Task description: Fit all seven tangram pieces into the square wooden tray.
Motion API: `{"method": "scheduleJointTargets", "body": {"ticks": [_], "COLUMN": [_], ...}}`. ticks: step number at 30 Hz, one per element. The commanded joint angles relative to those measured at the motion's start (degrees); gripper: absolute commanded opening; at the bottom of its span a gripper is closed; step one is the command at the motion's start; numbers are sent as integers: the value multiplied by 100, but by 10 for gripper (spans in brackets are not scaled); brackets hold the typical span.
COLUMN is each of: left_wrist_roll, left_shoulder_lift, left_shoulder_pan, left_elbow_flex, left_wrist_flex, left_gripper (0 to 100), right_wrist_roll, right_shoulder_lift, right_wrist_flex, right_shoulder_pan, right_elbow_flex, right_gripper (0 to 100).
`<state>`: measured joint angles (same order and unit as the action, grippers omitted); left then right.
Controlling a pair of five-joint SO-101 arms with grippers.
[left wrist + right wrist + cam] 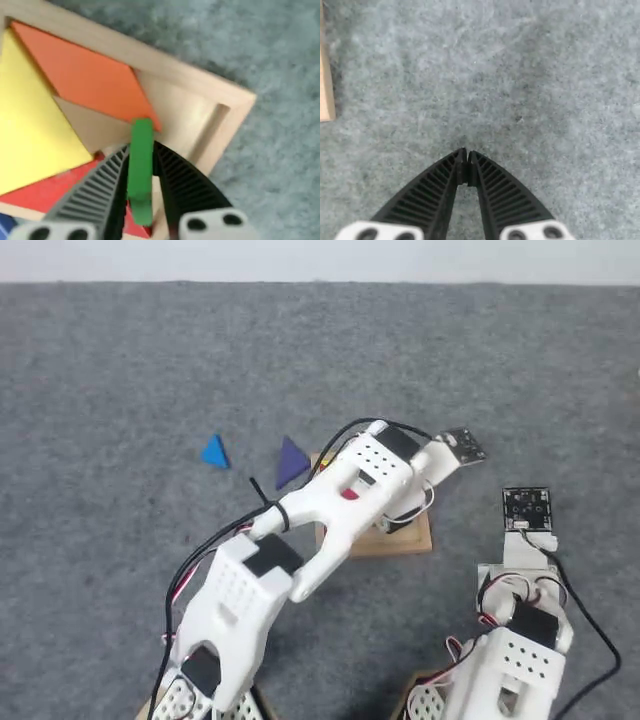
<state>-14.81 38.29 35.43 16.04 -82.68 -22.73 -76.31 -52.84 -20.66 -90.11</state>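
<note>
My left gripper (pixel 141 150) is shut on a green piece (pixel 140 165), held on edge above the wooden tray (pixel 227 95). Inside the tray lie an orange piece (pixel 87 75), a yellow piece (pixel 27 125) and a red piece (pixel 47 192), with bare wood beside the green one. From above, the left arm (pixel 350 495) stretches over the tray (pixel 395 540) and hides most of it. A blue triangle (pixel 214 452) and a purple piece (pixel 291 461) lie on the carpet left of the tray. My right gripper (pixel 466 167) is shut on nothing, over bare carpet right of the tray.
Grey carpet covers the whole table. The right arm (pixel 525 540) stands to the right of the tray, its wrist camera facing down. A corner of the tray (pixel 326 85) shows at the edge of the right wrist view. Open carpet lies at the back.
</note>
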Motion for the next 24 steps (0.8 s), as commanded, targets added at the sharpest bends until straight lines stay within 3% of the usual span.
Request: {"method": "scheduleJointTargets", "body": {"ticks": [1,13,24], "left_wrist_roll": [26,-9,-114], "left_shoulder_lift": [-26,-703,-730], "left_shoulder_pan": [-141,-738,-589], "left_elbow_flex": [321,321,497], "left_wrist_flex": [53,-431,-782], "left_gripper": [100,100,104], "right_wrist_roll": [-35,-44,-53], "right_shoulder_lift": [4,-48,-48], "right_wrist_flex": [101,84,92], "right_shoulder_pan": [-4,233,233], "right_elbow_flex": [360,273,273], "right_gripper": [7,7,7]}}
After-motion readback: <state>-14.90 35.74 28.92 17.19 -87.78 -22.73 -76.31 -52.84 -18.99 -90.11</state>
